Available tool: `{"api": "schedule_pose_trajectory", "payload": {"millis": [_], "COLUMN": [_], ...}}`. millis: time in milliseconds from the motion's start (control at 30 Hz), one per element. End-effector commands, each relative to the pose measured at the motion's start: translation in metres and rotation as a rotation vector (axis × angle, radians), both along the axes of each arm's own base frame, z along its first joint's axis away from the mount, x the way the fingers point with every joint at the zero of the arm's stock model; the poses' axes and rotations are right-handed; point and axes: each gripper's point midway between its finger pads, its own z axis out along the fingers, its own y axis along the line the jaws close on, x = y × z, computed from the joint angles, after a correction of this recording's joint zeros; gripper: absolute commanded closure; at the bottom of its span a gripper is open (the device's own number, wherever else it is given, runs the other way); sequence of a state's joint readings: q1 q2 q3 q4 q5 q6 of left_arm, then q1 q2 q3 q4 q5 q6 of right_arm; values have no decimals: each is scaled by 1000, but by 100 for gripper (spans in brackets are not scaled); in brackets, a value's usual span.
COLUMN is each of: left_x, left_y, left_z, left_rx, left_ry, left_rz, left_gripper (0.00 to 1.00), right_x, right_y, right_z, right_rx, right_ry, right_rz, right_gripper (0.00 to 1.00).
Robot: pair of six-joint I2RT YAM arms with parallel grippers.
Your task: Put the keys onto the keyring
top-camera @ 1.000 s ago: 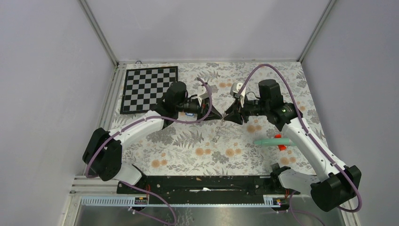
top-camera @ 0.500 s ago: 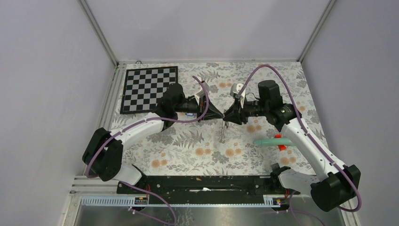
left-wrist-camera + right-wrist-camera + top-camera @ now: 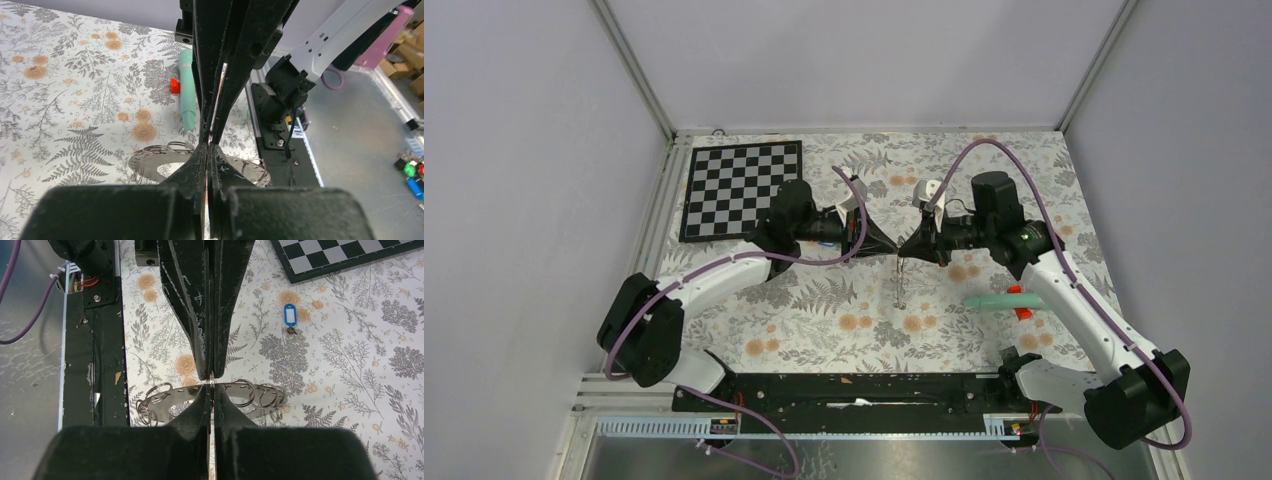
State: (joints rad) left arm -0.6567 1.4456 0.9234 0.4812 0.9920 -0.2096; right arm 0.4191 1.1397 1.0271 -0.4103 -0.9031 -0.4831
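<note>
The keyring (image 3: pixel 900 280), a flat silver hoop with small split rings along its band, hangs edge-on below the two grippers. My left gripper (image 3: pixel 891 248) and right gripper (image 3: pixel 905 250) meet tip to tip above the floral mat, both shut. In the right wrist view the right gripper (image 3: pixel 211 390) pinches a small split ring at the hoop's (image 3: pixel 165 401) top. In the left wrist view the left gripper (image 3: pixel 207 150) is shut at the same spot on the hoop (image 3: pixel 150 164). The blue-tagged key (image 3: pixel 290 315) lies on the mat near the board. The black-tagged key is out of view.
A black-and-white chequered board (image 3: pixel 739 185) lies at the back left. A teal stick with a red piece (image 3: pixel 999 300) lies on the mat right of centre, also in the left wrist view (image 3: pixel 186 95). Metal posts and grey walls close in the mat.
The left gripper barely moved. The keyring swung from slanting down-left to hanging straight down.
</note>
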Motion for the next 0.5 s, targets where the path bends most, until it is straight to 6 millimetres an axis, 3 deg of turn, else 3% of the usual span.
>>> {"api": "schedule_pose_trajectory", "payload": {"millis": [0, 200, 467], "left_x": [2, 14, 6], "left_y": [5, 10, -3], "left_z": [17, 18, 7], "left_rx": [-4, 103, 162], "left_ry": [-140, -327, -395], "left_rz": [7, 20, -67], "left_gripper": [96, 71, 60], "right_x": [-3, 1, 2], "right_y": [2, -7, -6], "right_z": [8, -5, -6], "right_rx": [-7, -98, -124], "right_ry": [-53, -32, -11], "right_rz": [50, 37, 30], "right_gripper": [100, 100, 100]}}
